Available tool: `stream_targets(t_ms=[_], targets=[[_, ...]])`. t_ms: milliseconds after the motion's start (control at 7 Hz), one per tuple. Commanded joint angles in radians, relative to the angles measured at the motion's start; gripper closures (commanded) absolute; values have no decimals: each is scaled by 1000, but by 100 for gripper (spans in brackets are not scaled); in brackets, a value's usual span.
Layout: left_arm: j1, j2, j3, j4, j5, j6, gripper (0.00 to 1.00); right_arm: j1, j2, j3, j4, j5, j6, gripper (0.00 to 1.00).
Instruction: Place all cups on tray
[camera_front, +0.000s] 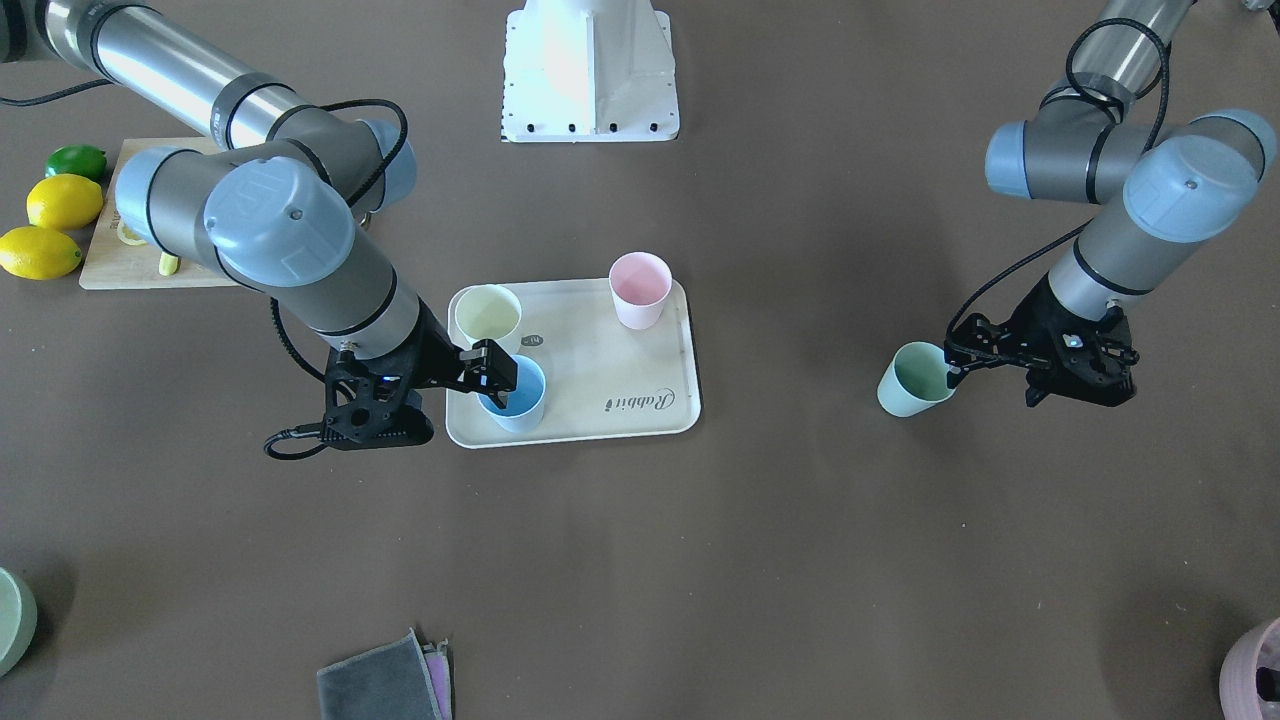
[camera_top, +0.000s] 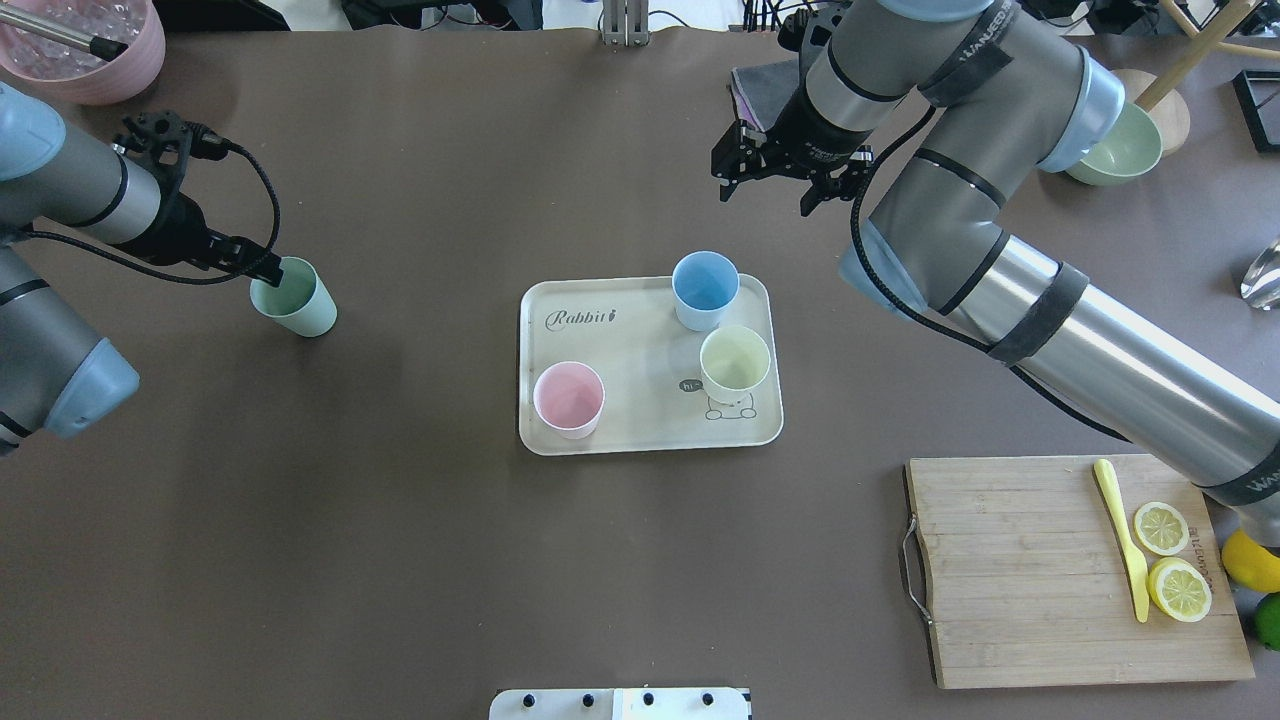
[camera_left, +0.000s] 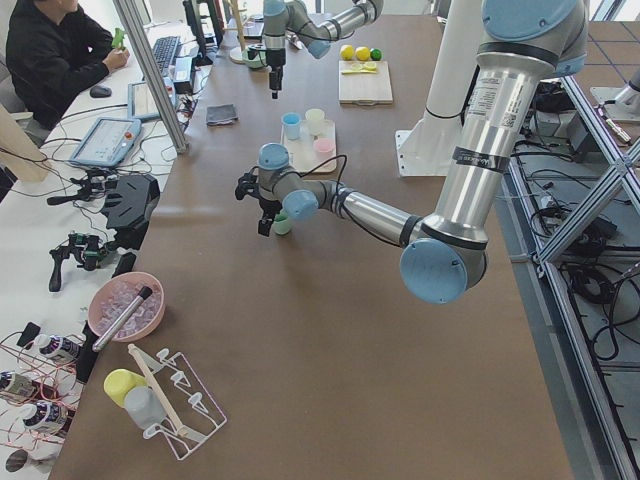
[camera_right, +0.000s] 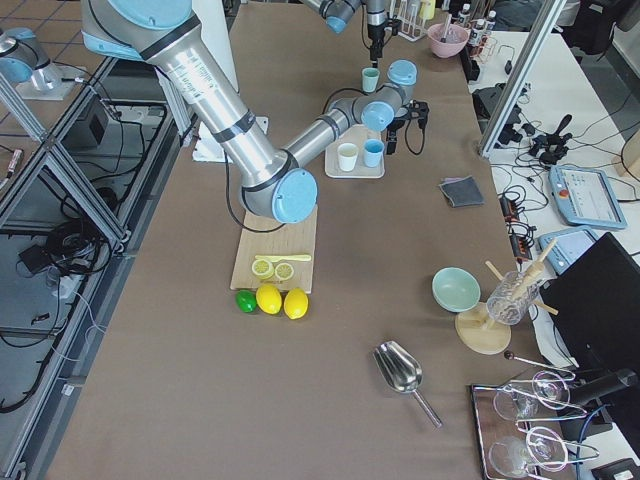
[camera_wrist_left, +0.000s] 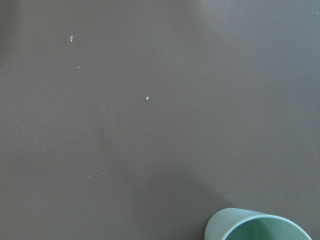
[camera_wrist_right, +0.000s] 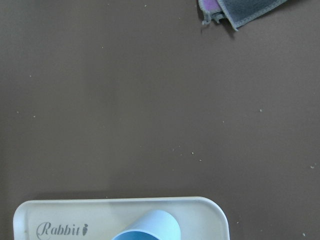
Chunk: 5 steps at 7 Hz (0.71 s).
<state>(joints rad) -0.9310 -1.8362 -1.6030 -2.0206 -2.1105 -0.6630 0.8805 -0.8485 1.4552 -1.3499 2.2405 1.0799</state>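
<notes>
The cream tray (camera_top: 640, 400) lies mid-table with "Rabbit" script. On it stand the pale yellow cup (camera_top: 735, 362), the pink cup (camera_top: 568, 398) and the light blue cup (camera_top: 705, 288). My right gripper (camera_top: 765, 195) is open and empty, raised above the blue cup (camera_front: 520, 395); the right wrist view shows that cup's rim (camera_wrist_right: 147, 227) just below. The mint green cup (camera_top: 295, 300) stands upright on the bare table, well left of the tray. My left gripper (camera_top: 270, 272) is at its rim, jaws apparently parted. The cup shows at the left wrist view's bottom edge (camera_wrist_left: 257, 227).
A wooden cutting board (camera_top: 1060, 570) with lemon slices and a yellow knife lies on my right. Lemons and a lime (camera_front: 50, 215) sit beside it. A pale green bowl (camera_top: 1115, 150), a pink pot (camera_top: 90, 45) and a grey cloth (camera_front: 385, 680) lie at the far edge.
</notes>
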Motion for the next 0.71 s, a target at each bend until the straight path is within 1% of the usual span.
stream_targets(t_ms=[0,143,429,571], targets=[[23,6,-2,-9,3,-35,95,50,-12,1,0,44,-11,0],[23,6,0,-23,3,-36,100,76,-23,1,-2,69,-12,0],[24,0,-3,-24,-3,-46,100,144,-81,25,-2,126,-67,0],[24,-8,-8,-24,-9,-67,100,190,-137,46,-2,164,-119,0]])
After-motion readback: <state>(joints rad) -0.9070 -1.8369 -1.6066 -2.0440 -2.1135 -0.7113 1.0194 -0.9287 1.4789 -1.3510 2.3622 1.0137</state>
